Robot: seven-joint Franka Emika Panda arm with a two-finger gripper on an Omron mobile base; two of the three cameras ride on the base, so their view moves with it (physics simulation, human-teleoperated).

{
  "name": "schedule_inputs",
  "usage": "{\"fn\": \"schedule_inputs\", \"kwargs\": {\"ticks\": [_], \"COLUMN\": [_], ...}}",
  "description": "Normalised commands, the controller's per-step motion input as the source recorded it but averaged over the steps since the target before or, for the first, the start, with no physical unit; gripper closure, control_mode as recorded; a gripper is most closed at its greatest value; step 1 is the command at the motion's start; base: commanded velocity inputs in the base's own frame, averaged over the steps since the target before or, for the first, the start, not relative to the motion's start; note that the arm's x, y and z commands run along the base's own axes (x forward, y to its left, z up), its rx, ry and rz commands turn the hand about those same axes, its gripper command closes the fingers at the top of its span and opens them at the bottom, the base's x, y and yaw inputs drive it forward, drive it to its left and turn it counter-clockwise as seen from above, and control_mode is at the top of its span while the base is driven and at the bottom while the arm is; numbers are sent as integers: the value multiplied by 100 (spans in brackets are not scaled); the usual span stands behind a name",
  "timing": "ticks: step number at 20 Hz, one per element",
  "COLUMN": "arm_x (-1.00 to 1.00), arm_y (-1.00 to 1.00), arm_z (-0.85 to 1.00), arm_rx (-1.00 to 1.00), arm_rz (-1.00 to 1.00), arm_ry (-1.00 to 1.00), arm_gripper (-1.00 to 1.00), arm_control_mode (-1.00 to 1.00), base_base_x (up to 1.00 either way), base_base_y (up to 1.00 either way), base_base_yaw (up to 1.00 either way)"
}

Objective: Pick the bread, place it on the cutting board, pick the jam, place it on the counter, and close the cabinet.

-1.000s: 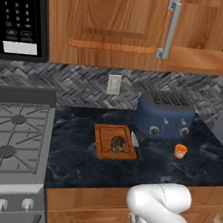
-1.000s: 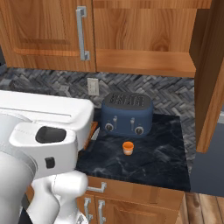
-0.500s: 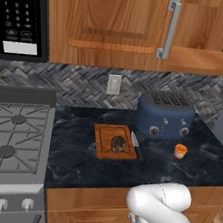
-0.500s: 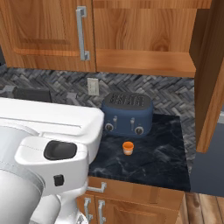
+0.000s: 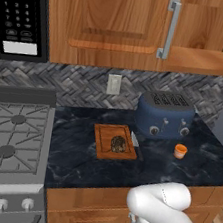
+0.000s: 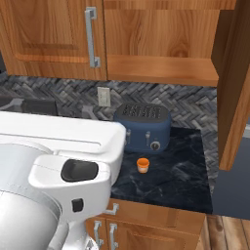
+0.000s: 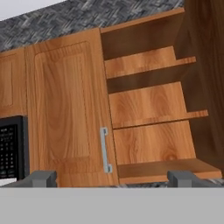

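Two finger tips of my gripper [image 7: 112, 178] rise at the bottom of the hand view, set wide apart with nothing between them, so it stands open and empty. It looks up at the cabinet [image 7: 144, 100]: its left door is shut, with a vertical silver handle [image 7: 104, 150] along its right edge, and beside that the right half gapes, showing bare wooden shelves [image 7: 151, 118]. The open door [image 6: 235, 83] hangs at the right edge of the right base view.

Down on the counter [image 5: 82, 154], the bread [image 5: 118, 144] lies on the cutting board [image 5: 114, 141], which sits just left of the blue toaster [image 5: 164, 114]. The jam [image 5: 180, 151] stands upright on the counter in front of the toaster's right end, well apart from the board. From the right base view the jam [image 6: 142, 165] sits well back from the counter's front edge. A gas stove [image 5: 9, 138] lies left of the counter, and a black microwave [image 5: 20, 11] hangs above it.
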Motion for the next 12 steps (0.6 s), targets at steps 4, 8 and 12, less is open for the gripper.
{"fn": "schedule_inputs", "kwargs": {"ticks": [4,8,12], "arm_x": [0,0,0], "arm_y": [0,-1,0], "arm_z": [-6,-5,-3], "arm_rx": [-1,-1,-1], "arm_rz": [0,-1,-2], "arm_ry": [0,0,0], "arm_gripper": [-100,-100,-100], "arm_control_mode": [-100,-100,-100], "base_base_x": [0,0,0], "base_base_y": [0,0,0], "base_base_yaw": [0,0,0]}}
